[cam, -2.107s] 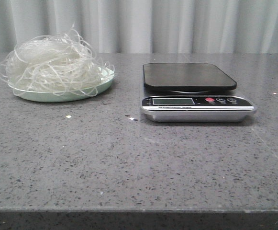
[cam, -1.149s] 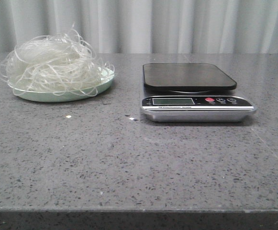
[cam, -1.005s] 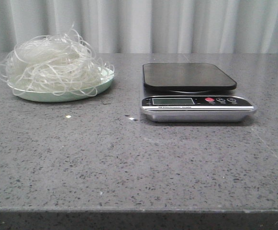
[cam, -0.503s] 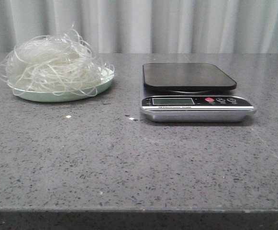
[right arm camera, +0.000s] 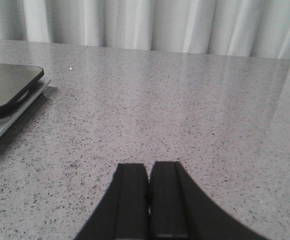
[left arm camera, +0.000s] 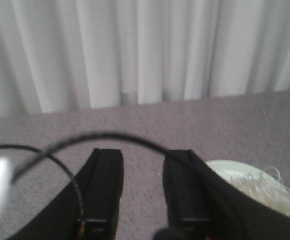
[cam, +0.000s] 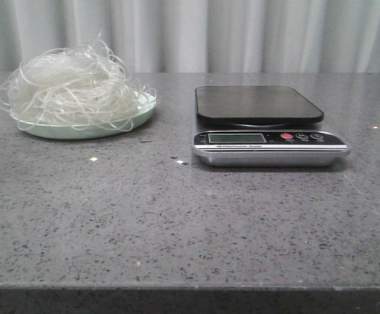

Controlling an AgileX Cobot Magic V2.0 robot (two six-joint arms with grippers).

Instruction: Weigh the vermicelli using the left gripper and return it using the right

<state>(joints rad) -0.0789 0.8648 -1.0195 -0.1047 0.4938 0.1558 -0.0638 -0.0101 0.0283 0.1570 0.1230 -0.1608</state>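
The vermicelli (cam: 72,88), a fluffy nest of whitish strands, sits on a pale green plate (cam: 95,131) at the table's far left in the front view. The plate (left arm camera: 229,169) and some vermicelli (left arm camera: 272,189) also show in the left wrist view, beside one finger. My left gripper (left arm camera: 142,162) is open and empty, over bare table, apart from the plate. My right gripper (right arm camera: 148,172) is shut and empty, low over bare table to the right of the scale (right arm camera: 7,97). Neither gripper shows in the front view.
A digital kitchen scale (cam: 261,124) with a black weighing plate and nothing on it stands right of centre. A grey speckled stone table (cam: 190,216) bears everything. White curtains (cam: 242,33) hang behind. A black cable (left arm camera: 60,150) crosses the left wrist view.
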